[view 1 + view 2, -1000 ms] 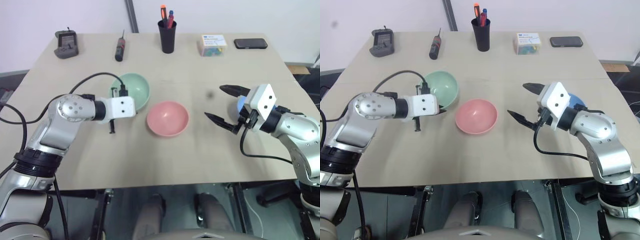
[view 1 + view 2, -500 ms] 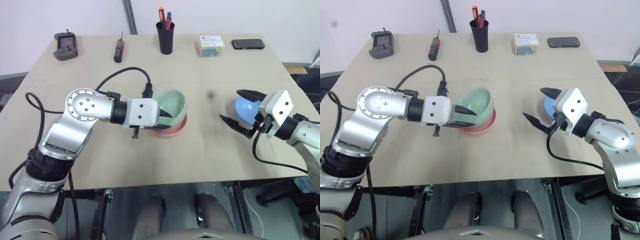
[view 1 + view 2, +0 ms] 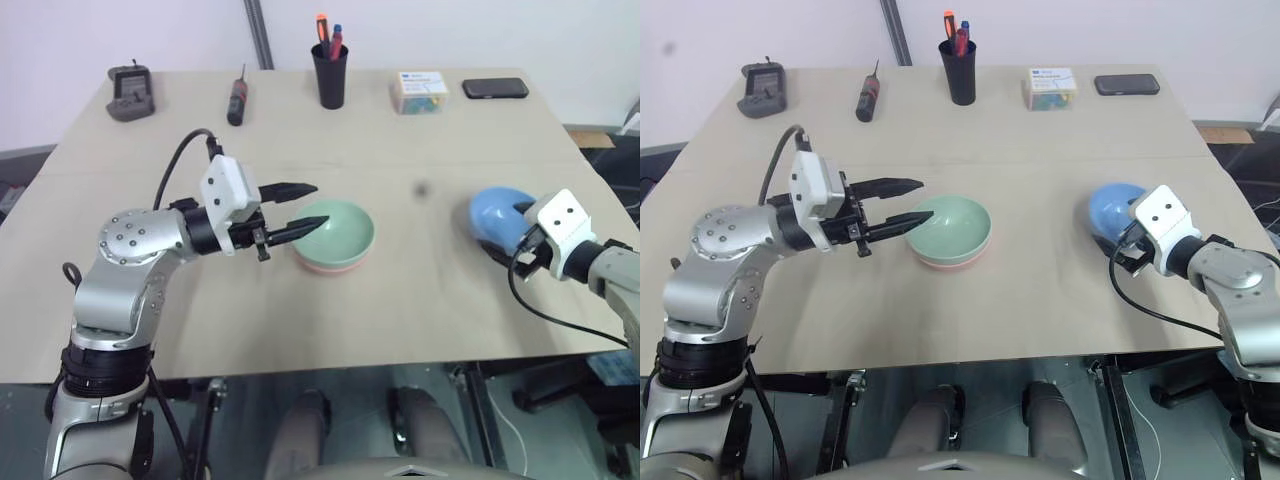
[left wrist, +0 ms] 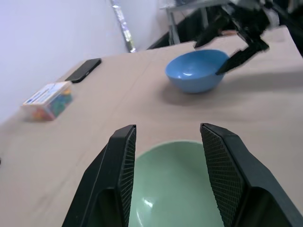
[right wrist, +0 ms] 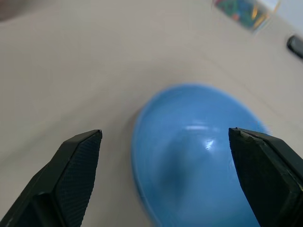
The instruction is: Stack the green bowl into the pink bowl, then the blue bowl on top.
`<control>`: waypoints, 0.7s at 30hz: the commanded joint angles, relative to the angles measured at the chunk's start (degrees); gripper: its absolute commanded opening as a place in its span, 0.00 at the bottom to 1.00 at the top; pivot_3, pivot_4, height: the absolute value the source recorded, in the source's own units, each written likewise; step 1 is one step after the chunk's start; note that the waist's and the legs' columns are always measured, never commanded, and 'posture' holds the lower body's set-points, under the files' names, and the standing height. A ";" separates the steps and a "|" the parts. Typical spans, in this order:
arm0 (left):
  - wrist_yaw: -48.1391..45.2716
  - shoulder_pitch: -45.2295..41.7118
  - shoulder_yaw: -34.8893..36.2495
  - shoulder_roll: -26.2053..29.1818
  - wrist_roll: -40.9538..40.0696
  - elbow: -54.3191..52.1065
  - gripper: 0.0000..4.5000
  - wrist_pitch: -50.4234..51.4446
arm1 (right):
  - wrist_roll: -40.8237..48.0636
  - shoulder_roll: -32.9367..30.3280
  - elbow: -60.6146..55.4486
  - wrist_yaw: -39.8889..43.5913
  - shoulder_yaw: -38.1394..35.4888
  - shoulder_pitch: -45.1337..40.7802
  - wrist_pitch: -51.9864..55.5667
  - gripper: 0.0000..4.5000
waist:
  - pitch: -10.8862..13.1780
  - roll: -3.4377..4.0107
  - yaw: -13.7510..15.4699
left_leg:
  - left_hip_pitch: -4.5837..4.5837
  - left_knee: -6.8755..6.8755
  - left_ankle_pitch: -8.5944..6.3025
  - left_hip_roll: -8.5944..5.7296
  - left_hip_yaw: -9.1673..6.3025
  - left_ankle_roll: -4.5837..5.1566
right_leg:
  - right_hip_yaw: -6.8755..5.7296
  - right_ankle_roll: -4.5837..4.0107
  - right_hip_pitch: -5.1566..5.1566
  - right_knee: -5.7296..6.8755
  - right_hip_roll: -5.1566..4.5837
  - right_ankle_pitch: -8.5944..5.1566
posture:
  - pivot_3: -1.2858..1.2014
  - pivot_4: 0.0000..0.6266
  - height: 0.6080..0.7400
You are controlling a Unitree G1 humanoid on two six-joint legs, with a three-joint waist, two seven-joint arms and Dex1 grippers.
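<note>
Beige tabletop (image 3: 420,290) against white wall. Left gripper (image 3: 305,207) extended level, jaws parted, empty, tips beside rim of small round mint-green plastic bowl (image 3: 336,230), which sits nested in salmon-pink plastic bowl (image 3: 328,267) at table centre. Right gripper (image 5: 165,179) jaws wide apart, flanking sky-blue plastic bowl (image 3: 1112,209) near table's right edge; contact not discernible.

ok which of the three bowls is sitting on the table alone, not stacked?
The blue bowl, by the right gripper. The green bowl is nested in the pink bowl.
</note>
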 commanded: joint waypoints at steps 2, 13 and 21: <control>-3.44 2.55 4.17 2.73 -5.47 -1.26 0.98 0.50 | 0.14 0.09 2.45 0.50 0.98 -3.11 2.33 1.00 | 0.00 -0.02 0.58 | -0.03 0.01 0.00 -0.02 -0.06 0.00 | -0.03 0.00 0.00 -0.02 0.00 0.00 | 0.52 0.24 1.00; -1.02 5.55 4.58 3.36 -5.86 -2.33 1.00 -0.60 | -1.23 1.71 9.75 1.81 5.55 -7.18 1.14 0.12 | 0.00 -0.02 0.63 | -0.06 0.02 0.00 -0.06 -0.09 0.00 | -0.06 0.00 0.05 -0.08 -0.03 0.00 | 0.52 0.24 1.00; 1.31 8.24 5.67 2.82 -5.06 -1.46 1.00 -2.56 | 1.89 2.31 4.34 5.57 4.67 -8.97 -1.68 0.02 | 0.00 -0.01 0.47 | -0.05 0.01 0.00 -0.05 -0.08 0.00 | -0.05 0.00 0.04 -0.07 -0.03 0.00 | 0.52 0.24 1.00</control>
